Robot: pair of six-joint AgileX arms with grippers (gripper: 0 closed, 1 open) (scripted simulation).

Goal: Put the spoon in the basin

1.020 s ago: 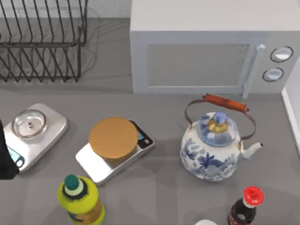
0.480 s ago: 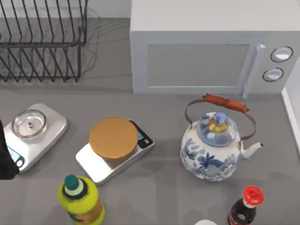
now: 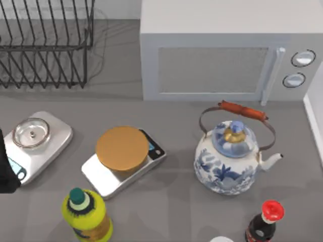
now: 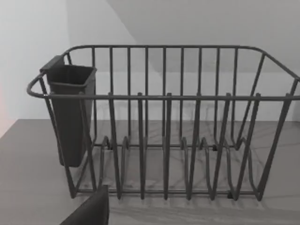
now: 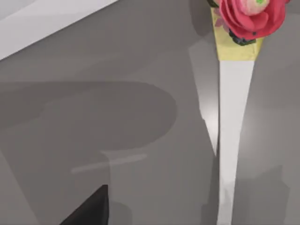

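Logged left arm (image 3: 6,166) parked at the left edge of the counter (image 3: 176,113), wrist camera facing the wire dish rack (image 4: 164,122) with its dark cutlery cup (image 4: 70,112). Found a white tapered handle with a yellow band and pink flower, taken as the spoon (image 5: 232,117), lying flat on the counter near a dark corner of the right end effector (image 5: 89,208). Cannot tell whether either end effector is spread or pressed together.

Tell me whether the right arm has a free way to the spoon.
Probably yes. The right gripper hangs close over the spoon, whose white handle lies on bare table with nothing over or beside it. The left arm sits at the table's left edge.
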